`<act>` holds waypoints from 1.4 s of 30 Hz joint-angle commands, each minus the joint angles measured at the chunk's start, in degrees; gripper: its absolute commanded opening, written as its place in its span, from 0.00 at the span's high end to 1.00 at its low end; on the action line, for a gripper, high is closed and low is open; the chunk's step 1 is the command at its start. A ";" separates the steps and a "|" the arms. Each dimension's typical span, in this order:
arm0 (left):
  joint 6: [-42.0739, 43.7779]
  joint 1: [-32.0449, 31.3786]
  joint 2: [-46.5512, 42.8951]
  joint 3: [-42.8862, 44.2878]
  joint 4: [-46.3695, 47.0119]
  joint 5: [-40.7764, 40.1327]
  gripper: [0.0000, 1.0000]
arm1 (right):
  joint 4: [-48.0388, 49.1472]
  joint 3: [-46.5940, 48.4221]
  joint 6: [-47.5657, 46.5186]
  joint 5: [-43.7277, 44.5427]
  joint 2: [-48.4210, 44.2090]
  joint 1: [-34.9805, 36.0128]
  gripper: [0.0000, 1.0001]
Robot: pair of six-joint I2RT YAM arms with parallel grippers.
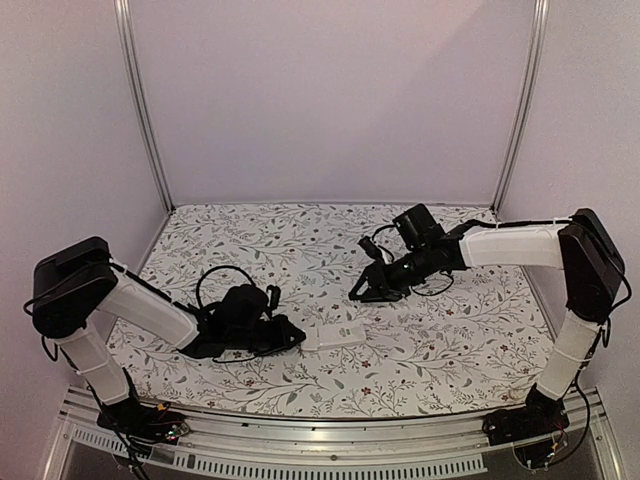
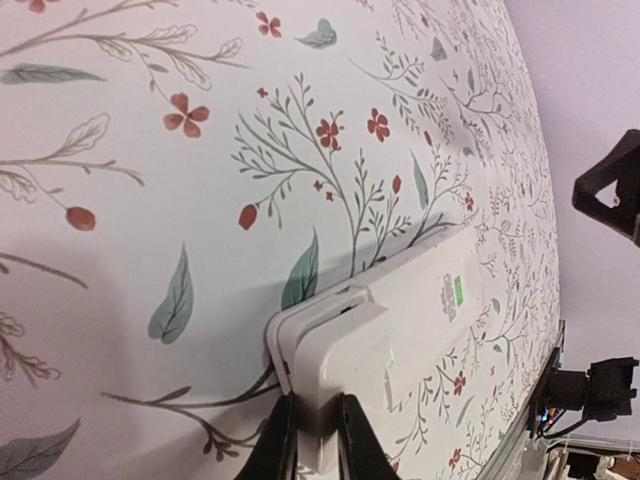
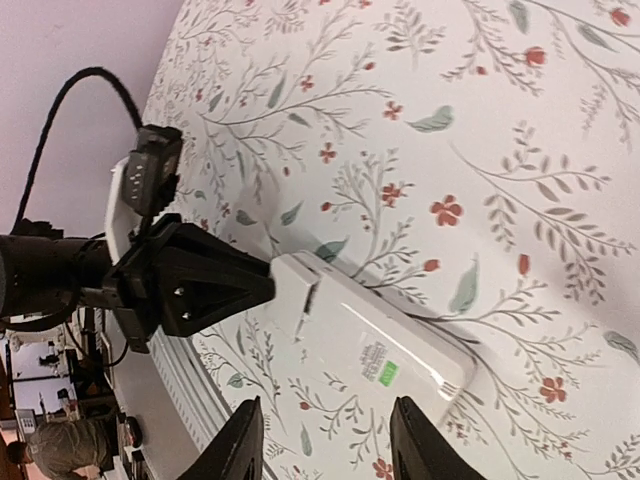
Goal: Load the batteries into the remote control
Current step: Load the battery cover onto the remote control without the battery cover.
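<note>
"Where's the thing they're meant to be loading?"

"Front middle of the table. The small white rectangular plastic remote control [image 1: 335, 335] lies flat on the floral-print cloth [image 1: 450, 340]. It's lying back up, going by the printed label with a little green sticker [image 3: 387, 373] where you'd expect buttons."

"Why that way up?"

"The battery bay would be on the back, so my guess is it's turned over to get at it."

"Who's got hold of it?"

"The black left gripper [image 2: 315, 445]. Its two fingers are pressed together on a narrow bit of white plastic at the remote's end nearest its own arm. It looks placed to pin the remote so it can't skate about on the cloth."

"Is it gripping the body or the lid?"

"There's a seam across that end, so it may be the sliding cover it's pinching, but from this angle I can't be sure."

"And the other arm?"

"The right gripper [image 3: 325, 415] hangs above the remote's far side, clear of it. Its jaws are spread with nothing between them, so that hand is free for the fiddly work while the left one steadies."

"Any batteries?"

"None in sight, not on the cloth and not in either gripper, so I can't say how far along the loading is"
</note>
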 commanded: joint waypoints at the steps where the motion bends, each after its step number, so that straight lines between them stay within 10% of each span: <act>1: 1.31 -0.96 2.50 2.77 -7.05 0.92 0.85 | -6.72 -3.97 -4.28 6.13 0.09 -1.13 0.54; 22: 2.08 -0.80 4.22 10.47 -20.13 -2.30 0.64 | -5.15 -3.71 -7.36 2.42 5.92 -1.06 0.55; 42: -3.00 0.92 11.78 14.22 -25.71 0.41 0.74 | -4.28 -3.24 -8.12 1.15 7.94 -1.05 0.58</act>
